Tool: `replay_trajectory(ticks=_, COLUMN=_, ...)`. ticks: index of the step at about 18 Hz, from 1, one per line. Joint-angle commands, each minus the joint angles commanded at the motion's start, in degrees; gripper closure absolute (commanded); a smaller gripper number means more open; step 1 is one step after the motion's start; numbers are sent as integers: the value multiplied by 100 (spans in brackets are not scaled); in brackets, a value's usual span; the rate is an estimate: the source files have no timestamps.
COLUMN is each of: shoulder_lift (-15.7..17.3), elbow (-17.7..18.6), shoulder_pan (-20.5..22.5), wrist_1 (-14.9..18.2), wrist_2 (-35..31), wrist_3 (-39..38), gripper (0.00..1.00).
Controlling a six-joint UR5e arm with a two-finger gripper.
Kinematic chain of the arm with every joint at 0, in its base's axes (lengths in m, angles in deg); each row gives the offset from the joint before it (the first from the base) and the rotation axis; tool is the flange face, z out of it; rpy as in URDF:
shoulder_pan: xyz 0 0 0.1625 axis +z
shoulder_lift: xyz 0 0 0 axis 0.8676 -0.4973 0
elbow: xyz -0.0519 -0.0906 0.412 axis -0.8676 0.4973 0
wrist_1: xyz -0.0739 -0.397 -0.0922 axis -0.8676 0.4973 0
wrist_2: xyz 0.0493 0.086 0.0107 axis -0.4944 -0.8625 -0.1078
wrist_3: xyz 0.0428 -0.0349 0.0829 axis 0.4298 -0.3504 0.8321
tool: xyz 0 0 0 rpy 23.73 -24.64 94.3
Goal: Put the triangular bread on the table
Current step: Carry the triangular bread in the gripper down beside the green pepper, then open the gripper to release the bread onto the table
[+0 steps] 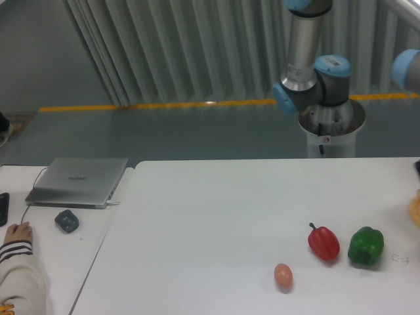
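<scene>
Only a golden-brown sliver of the triangular bread [416, 209] shows, cut off by the right edge of the frame above the white table [216, 216]. I cannot tell whether it rests on the table or is held. A small dark sliver [418, 167] sits just above it at the same edge, and I cannot tell what it is. The arm's base and blue-capped joints [315, 85] stand behind the table's far right. The arm leaves the frame at the right, and the gripper's fingers are out of view.
A red pepper [324, 242], a green pepper [365, 246] and a small tan egg [283, 275] lie at the table's front right. On a smaller white desk to the left are a grey laptop [79, 181], a dark mouse [66, 220] and a person's hand [18, 231].
</scene>
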State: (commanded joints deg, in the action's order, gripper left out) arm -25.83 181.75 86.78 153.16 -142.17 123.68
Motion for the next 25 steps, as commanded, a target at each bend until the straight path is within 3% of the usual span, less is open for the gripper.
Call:
replay_trajectory(ticks=4, shoulder_lift=396, elbow=396, shoulder_pan=-124, wrist_1=26, wrist_2=-9, wrist_3=-45, gripper=92)
replay_trajectory(ticks=8, shoulder_lift=721, elbow=642, shoulder_pan=-238, wrist_1=324, wrist_2=-70, wrist_3=-37, gripper=83)
replay_trajectory(ticks=10, shoulder_lift=809, elbow=695, shoulder_pan=-238, wrist_1=360, wrist_2=-70, wrist_3=-45, gripper=65)
replay_trajectory(ticks=12, shoulder_lift=818, elbow=704, shoulder_pan=-229, wrist_1=369, wrist_2=-79, wrist_3=-36, gripper=29)
replay_trajectory(ticks=13, shoulder_lift=827, elbow=713, shoulder_pan=-238, wrist_1=369, wrist_2=-88, wrist_3=-36, gripper=0)
replay_trajectory(ticks=20, shoulder_lift=775, elbow=590, shoulder_pan=-81, wrist_1=317, wrist_2=-457, wrist_3=-19, gripper=0)
replay_trajectory(ticks=25, shoulder_lift=178, elbow=-59, shoulder_pan=385, wrist_1=316, wrist_2=-755, wrist_3=103, gripper=0)
